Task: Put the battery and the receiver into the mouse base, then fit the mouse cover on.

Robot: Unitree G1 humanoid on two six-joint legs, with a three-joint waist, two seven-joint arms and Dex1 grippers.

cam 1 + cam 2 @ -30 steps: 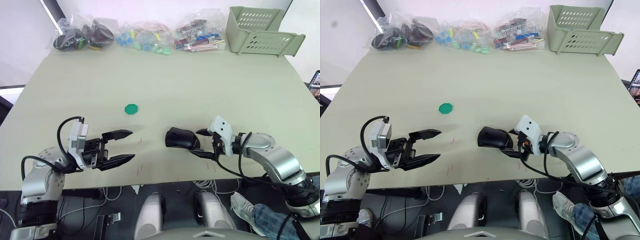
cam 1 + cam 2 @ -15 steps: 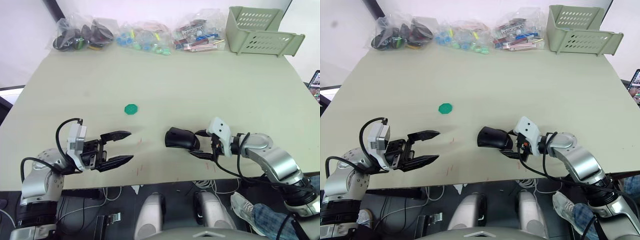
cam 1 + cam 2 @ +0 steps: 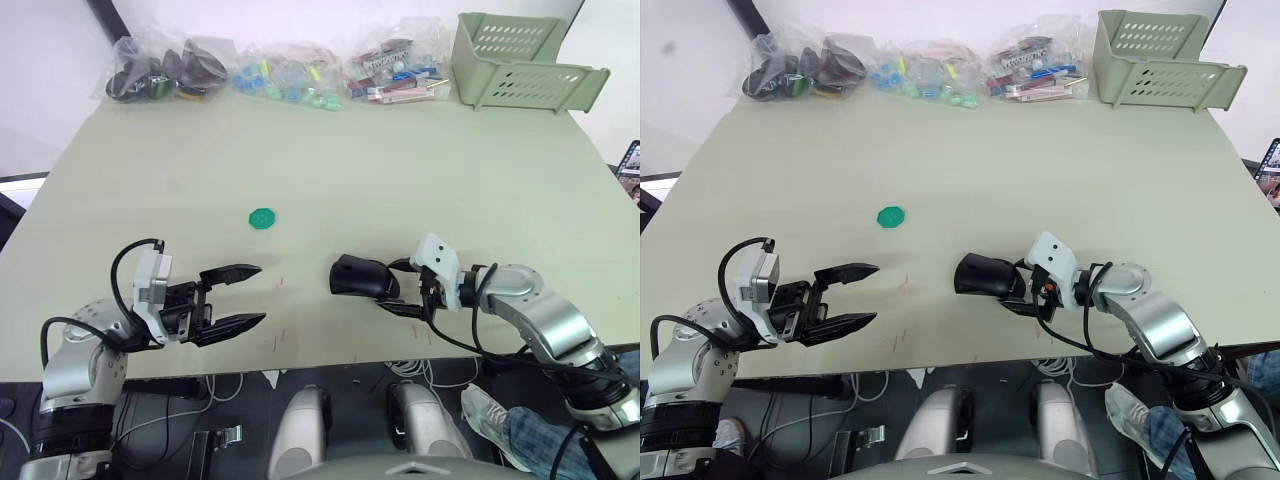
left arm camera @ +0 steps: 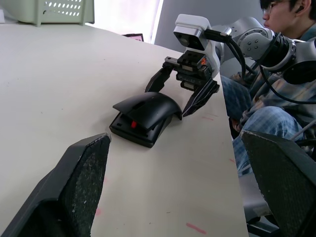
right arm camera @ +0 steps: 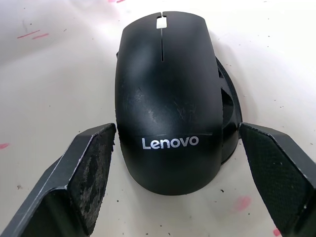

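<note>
The smooth glossy black mouse cover (image 5: 168,98), pale logo at its near end, sits askew on the black mouse base (image 4: 140,132) (red showing beneath its raised edge), near the front edge of the pale desk (image 3: 400,170). The right tool (image 3: 402,287) slants down just to the right of it, fingers (image 5: 94,168) spread wide to either side, gripping nothing. The left tool (image 3: 235,297), well apart to the left, points toward the mouse, likewise spread and empty.

Mouse cover (image 5: 168,98) askew on mouse base (image 5: 228,118)
</note>
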